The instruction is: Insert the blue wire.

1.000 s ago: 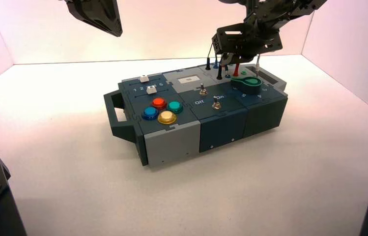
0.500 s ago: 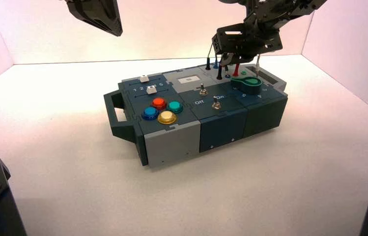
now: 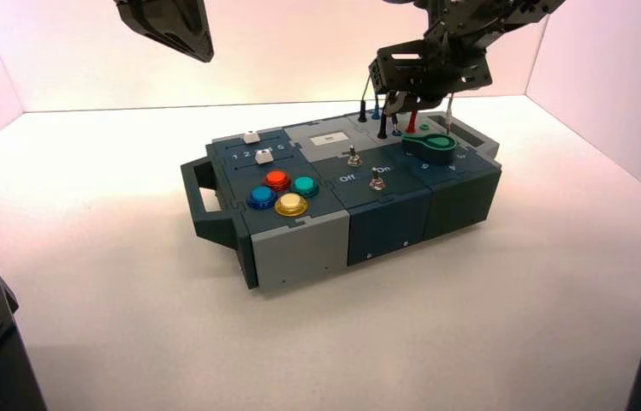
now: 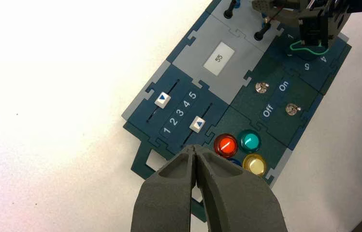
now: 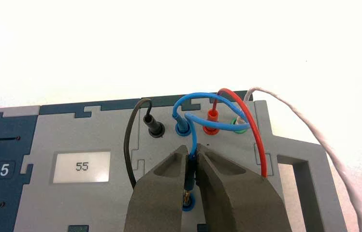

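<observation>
The right gripper (image 5: 192, 151), at work over the wire sockets toward the right end of the box (image 3: 304, 248), is clenched on a slim blue plug (image 5: 189, 176) with a bare gold-coloured metal pin, at 1 end of the thin, flexible blue wire (image 5: 217, 125). That pin points down at the round blue-rimmed socket (image 5: 188, 202) just beneath the fingertips; its metal is partly exposed, so this end is not fully seated, and I cannot tell how far the tip has entered. The wire loops away from the gripper to its other blue plug (image 5: 182, 124), which stands in the blue socket of the far row, on the far side of the grip from the robot. To the gripper's left lies the pale rectangular display reading 55 (image 5: 81, 167); the red wire with red plugs (image 5: 253, 123) arches close on its right. The step in hand looks like lining up and seating the second of 2 ends, with the task nearly done. Next, I judge, the gripper should keep the plug in line with the hole, press straight down until no metal shows, then let go. A slight tilt could catch the pin on the rim. The left gripper (image 4: 193, 148) waits, closed and empty, above the box's left end.
</observation>
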`<state>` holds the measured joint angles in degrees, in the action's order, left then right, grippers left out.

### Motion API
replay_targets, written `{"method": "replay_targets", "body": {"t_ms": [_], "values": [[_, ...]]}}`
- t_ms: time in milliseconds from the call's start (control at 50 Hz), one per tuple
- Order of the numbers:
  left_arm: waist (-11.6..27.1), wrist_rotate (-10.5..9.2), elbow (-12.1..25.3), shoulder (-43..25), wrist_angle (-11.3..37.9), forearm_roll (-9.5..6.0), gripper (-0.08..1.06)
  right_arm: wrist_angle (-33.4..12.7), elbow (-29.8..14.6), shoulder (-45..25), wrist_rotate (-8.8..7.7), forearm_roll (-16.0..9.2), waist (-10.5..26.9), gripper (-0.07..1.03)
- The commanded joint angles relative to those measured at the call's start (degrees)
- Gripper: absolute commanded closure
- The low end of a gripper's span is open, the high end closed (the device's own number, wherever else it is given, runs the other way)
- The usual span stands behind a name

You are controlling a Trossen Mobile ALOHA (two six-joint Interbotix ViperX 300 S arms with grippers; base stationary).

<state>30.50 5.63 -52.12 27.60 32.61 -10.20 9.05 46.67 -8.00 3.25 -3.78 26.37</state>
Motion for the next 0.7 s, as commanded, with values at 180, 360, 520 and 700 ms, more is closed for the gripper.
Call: {"method": "replay_targets", "body": {"t_ms": [180,360,520,700], "values": [[-0.53,0.35,1.14,0.26,-0.62,0.09,1.00,-1.85,-0.18,1.41,-0.09,0.26,-0.09,0.99],[-0.53,0.44,1.14,0.26,-0.62,0.09,1.00,-2.99,0.00,2.20,-0.09,0.53,0.09,0.99],[-0.53,0.44,1.23,0.26,-0.62,0.09,1.00,-3.87,0.26,2.90,-0.09,0.62,0.26,0.99],[-0.44,0.44,1.23,0.26,-0.70,0.09,1.00,-5.27,0.35,3.52,-0.09,1.05,0.35,0.99]]}}
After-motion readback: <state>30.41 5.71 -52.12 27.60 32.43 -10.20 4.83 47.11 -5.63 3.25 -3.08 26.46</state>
